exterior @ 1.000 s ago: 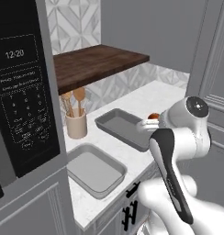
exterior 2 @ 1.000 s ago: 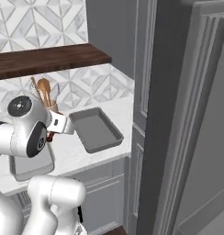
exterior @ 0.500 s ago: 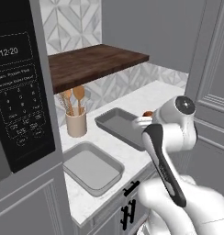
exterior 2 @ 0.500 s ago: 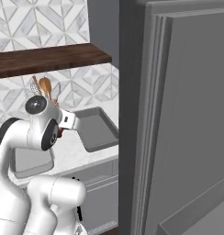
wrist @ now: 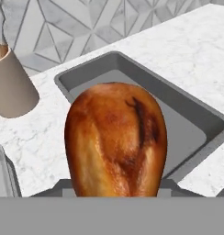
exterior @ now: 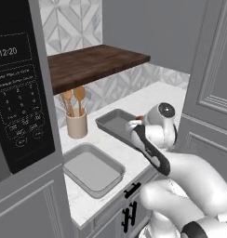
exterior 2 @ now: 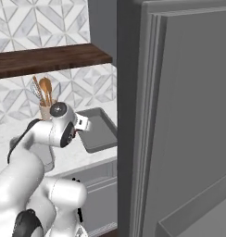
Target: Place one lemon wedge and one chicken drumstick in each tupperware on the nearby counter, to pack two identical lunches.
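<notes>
A browned chicken drumstick [wrist: 116, 142] sits large in the hand view, with my gripper [exterior: 135, 122] shut on it and the fingertips hidden behind the meat. It hangs over the near rim of the far grey tupperware [exterior: 116, 122], whose basin [wrist: 146, 80] lies just beyond it. The second tupperware [exterior: 92, 167] rests nearer on the white marbled counter [exterior: 129, 155]; its floor is bare. In the right base view my hand [exterior 2: 82, 124] hovers at the left edge of the far tupperware [exterior 2: 100, 134]. The lemon wedge is out of view.
A beige utensil holder [exterior: 76, 124] with wooden spoons stands behind the tupperwares, by the tiled wall. A dark wooden shelf [exterior: 92, 62] hangs above the counter and a black microwave [exterior: 17, 93] is at the left. A tall grey panel [exterior 2: 179, 115] closes off the right side.
Both base views have shifted, so the base has moved; the tall grey panel covers more of the right base view. The drumstick stays in my gripper by the far tupperware.
</notes>
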Tool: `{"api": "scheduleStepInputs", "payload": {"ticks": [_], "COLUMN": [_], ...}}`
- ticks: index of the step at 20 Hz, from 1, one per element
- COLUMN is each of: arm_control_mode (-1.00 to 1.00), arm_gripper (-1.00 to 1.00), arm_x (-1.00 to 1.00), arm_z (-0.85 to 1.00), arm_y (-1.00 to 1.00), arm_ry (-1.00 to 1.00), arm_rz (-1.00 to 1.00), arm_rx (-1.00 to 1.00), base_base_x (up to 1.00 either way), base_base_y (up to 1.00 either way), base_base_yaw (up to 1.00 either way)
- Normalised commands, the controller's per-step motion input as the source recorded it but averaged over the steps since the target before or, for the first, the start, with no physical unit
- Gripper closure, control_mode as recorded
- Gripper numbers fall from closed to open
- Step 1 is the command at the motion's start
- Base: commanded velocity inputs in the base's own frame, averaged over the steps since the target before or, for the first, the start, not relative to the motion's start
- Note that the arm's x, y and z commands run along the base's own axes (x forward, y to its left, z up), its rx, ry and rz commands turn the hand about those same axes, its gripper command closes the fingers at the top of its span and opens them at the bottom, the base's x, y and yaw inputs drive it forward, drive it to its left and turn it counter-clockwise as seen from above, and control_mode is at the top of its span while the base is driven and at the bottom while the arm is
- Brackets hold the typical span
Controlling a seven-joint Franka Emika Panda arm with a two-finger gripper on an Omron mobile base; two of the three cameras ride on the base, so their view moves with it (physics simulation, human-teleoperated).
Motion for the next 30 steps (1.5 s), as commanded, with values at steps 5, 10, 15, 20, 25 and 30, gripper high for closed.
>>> {"api": "scheduleStepInputs", "payload": {"ticks": [5, 10, 15, 20, 25, 30], "arm_control_mode": [-1.00, -1.00, -1.00, -1.00, -1.00, -1.00], "arm_gripper": [1.00, 1.00, 1.00, 1.00, 1.00, -1.00], "arm_x": [0.95, 0.57, 0.30, 0.64, 0.59, 0.55], "arm_z": [-0.06, -0.33, -0.64, -0.28, -0.13, -0.29], "arm_y": [0.00, 0.00, 0.00, 0.00, 0.03, 0.12], "arm_ry": [0.22, 0.06, -0.09, 0.00, 0.00, 0.00], "arm_rz": [0.00, 0.00, 0.00, 0.00, 0.00, 0.00], "arm_rx": [0.00, 0.00, 0.00, 0.00, 0.00, 0.00], "base_base_x": [0.00, 0.00, 0.00, 0.00, 0.00, 0.00], "base_base_y": [0.00, 0.00, 0.00, 0.00, 0.00, 0.00], "base_base_yaw": [0.00, 0.00, 0.00, 0.00, 0.00, 0.00]}}
